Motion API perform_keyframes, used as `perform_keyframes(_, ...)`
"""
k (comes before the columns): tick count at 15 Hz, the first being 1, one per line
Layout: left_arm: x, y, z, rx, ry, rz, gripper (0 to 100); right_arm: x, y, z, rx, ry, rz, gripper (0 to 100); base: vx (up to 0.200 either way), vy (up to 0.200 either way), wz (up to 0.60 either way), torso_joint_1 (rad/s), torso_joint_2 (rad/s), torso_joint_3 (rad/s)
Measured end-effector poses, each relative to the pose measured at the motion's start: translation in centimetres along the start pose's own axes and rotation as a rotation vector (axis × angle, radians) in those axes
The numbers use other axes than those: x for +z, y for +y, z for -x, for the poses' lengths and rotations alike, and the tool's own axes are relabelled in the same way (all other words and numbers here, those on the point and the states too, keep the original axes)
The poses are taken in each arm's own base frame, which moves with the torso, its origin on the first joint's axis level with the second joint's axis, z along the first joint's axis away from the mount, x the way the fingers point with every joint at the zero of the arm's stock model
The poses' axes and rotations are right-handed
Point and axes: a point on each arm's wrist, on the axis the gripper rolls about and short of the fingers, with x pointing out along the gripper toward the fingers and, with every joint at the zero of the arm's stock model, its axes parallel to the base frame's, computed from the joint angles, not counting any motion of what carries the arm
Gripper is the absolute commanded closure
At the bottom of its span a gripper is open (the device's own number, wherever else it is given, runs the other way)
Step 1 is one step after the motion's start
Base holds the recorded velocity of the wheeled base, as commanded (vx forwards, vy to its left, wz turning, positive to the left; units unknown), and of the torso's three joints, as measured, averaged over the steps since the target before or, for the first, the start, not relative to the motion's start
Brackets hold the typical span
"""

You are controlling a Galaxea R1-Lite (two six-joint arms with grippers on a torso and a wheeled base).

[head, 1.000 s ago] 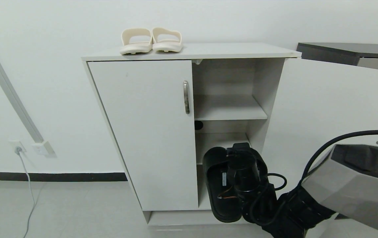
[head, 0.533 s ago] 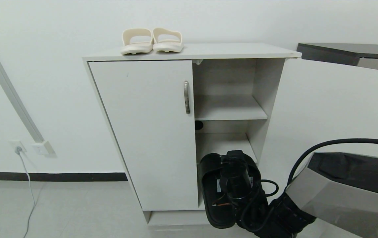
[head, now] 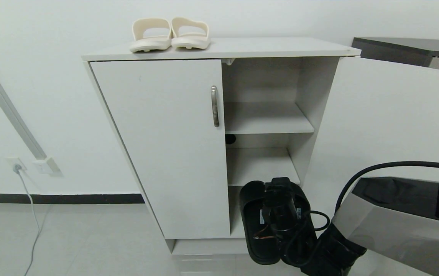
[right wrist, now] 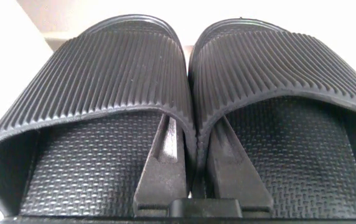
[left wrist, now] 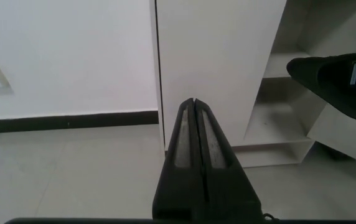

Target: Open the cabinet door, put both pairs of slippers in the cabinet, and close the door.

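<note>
Right fingers (right wrist: 165, 158) pinch the black slippers (right wrist: 122, 68) by ribbed rubber straps, toes pointing away toward the cabinet (head: 158, 153); left fingers (left wrist: 183, 137) pressed together.

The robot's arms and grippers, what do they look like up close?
The right arm has an angular silver-grey shell with a dark glossy top, a thick black cable arching over it, and a black wrist wrapped in looped wires. The right gripper has flat black tapered fingers. The left gripper is black, with long narrow fingers faced with grey pads.
</note>
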Motion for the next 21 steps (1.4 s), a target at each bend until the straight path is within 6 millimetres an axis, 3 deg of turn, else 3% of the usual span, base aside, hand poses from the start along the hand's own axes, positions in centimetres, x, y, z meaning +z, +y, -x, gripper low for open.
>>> perform_keyframes(7, 0.0, 0.0, 0.0, 0.001, 0.000, 0.001, 100, 0.0, -0.2, 0.1, -0.002, -0.005, -0.002, 100, 0.000, 0.000, 0.00, 0.005, 0.00, -0.186)
perform_keyframes(12, 0.0, 0.0, 0.0, 0.002, 0.001, 0.001, 100, 0.7, -0.1, -0.4, 0.023, -0.155, -0.061, 100, 0.000, 0.000, 0.00, 0.001, 0.00, -0.013)
perform_keyframes(21, 0.0, 0.0, 0.0, 0.001, 0.001, 0.001, 100, -0.8, -1.1, -1.8, -0.008, -0.181, -0.019, 100, 0.000, 0.000, 0.00, 0.000, 0.00, 0.000)
